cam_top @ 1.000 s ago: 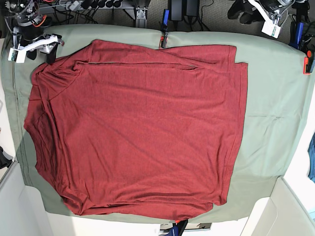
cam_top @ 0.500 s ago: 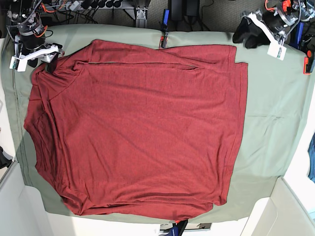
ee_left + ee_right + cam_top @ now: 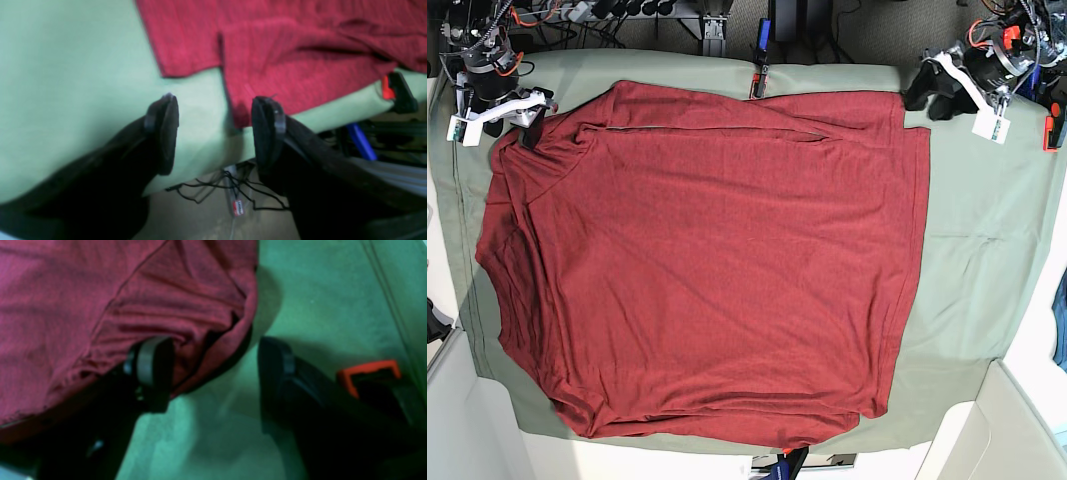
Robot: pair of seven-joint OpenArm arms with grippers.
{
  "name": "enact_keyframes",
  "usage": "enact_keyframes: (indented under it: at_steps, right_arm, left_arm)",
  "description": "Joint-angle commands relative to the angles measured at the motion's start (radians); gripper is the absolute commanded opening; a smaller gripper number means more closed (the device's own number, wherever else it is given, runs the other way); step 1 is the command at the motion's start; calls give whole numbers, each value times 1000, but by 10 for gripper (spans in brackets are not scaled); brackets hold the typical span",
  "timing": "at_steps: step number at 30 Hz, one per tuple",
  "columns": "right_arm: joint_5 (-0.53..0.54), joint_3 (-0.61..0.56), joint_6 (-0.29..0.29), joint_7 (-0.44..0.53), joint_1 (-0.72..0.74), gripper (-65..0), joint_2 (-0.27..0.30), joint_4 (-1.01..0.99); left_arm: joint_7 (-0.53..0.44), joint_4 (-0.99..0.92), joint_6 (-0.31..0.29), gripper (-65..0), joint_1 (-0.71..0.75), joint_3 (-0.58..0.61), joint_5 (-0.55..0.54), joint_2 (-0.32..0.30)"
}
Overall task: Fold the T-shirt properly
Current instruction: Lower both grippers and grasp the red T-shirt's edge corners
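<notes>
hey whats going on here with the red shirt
A two-armed robot is setting up to fold a dark red T-shirt spread flat on a pale green cloth. Both grippers are open, each at a far corner of the shirt: the left gripper straddles a corner of fabric near the cloth's edge, and the right gripper has one finger over a bunched edge. Nothing is lifted.
</notes>
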Motion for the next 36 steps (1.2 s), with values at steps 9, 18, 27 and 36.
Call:
enact_keyframes:
  at_steps: [9, 18, 27, 36]
  right_arm:
    - [-1, 6, 2, -29, -7, -251, 8, 11]
    - [-1, 6, 2, -70, -9, -251, 7, 11]
    - [-1, 5, 2, -81, -13, -289, -6, 11]
    - [-16, 6, 138, -80, -11, -650, -6, 11]
  left_arm:
    - [-25, -5, -2, -272, -40, 86, 62, 8]
    - [-3, -6, -12, -272, -6, 119, 35, 8]
    - [-61, -6, -12, -595, -5, 183, 105, 9]
    - [-50, 0, -12, -650, -5, 154, 177, 8]
